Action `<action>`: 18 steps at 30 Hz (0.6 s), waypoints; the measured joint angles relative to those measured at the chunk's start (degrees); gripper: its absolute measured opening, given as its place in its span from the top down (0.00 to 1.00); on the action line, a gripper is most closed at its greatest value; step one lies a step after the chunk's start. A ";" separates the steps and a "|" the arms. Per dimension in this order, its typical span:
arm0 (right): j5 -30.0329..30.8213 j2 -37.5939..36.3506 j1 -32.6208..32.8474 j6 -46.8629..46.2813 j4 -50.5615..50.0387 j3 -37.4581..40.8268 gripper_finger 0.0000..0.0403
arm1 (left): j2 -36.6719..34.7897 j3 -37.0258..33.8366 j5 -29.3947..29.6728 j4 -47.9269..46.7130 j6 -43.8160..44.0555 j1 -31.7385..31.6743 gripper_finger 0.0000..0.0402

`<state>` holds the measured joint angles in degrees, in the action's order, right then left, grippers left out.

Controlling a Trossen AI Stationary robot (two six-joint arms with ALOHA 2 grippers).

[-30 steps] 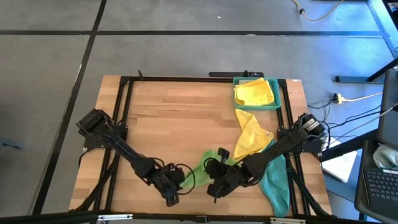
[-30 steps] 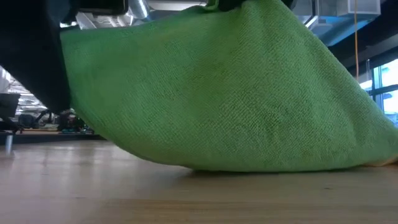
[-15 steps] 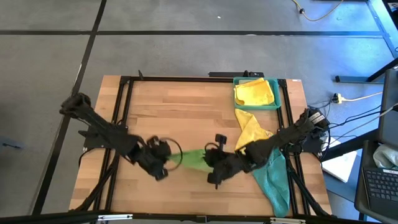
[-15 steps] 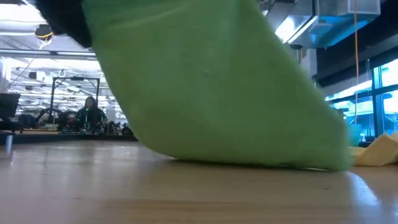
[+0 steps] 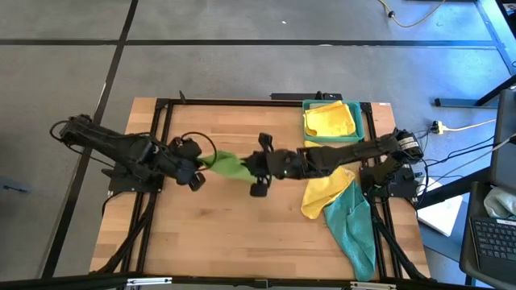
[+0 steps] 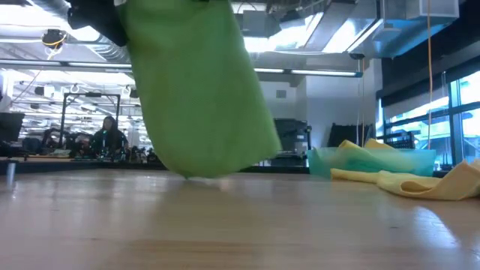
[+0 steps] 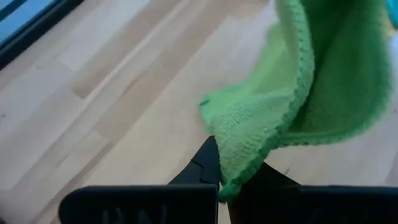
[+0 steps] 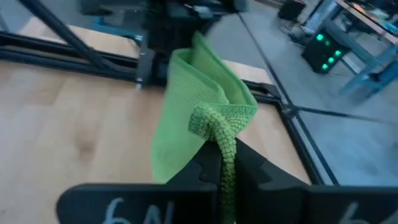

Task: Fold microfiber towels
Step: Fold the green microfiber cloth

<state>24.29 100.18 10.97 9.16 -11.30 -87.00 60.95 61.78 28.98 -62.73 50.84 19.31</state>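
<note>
Reading left to right, the left tool [image 5: 196,163] pinches 1 corner of the bright green towel [image 5: 228,165] and the right tool [image 5: 252,165] pinches the other, so the cloth hangs slack between them over the middle of the table [image 5: 218,234], its lowest edge just brushing the wood in the low view. Further right, 1 yellow towel [image 5: 330,119] sits in the teal tray [image 5: 361,129], seemingly finished. Another yellow towel [image 5: 322,193] and a teal towel [image 5: 352,234] lie crumpled near the right edge, so most folding appears left.
</note>
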 joint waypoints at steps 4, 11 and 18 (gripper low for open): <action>-3.72 0.00 -0.49 -2.63 -1.73 0.00 0.95 | -0.21 0.00 -1.03 0.10 2.22 1.46 1.00; -18.21 0.00 2.46 -15.47 -10.28 0.00 0.98 | 4.19 0.00 -6.74 1.63 6.41 7.68 1.00; -26.48 2.88 7.16 -22.75 -15.78 3.10 0.95 | 14.01 0.00 -8.78 11.37 9.99 14.82 1.00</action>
<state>-2.19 103.06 18.14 -13.60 -27.08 -83.90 74.97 61.78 20.19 -51.36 60.83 34.13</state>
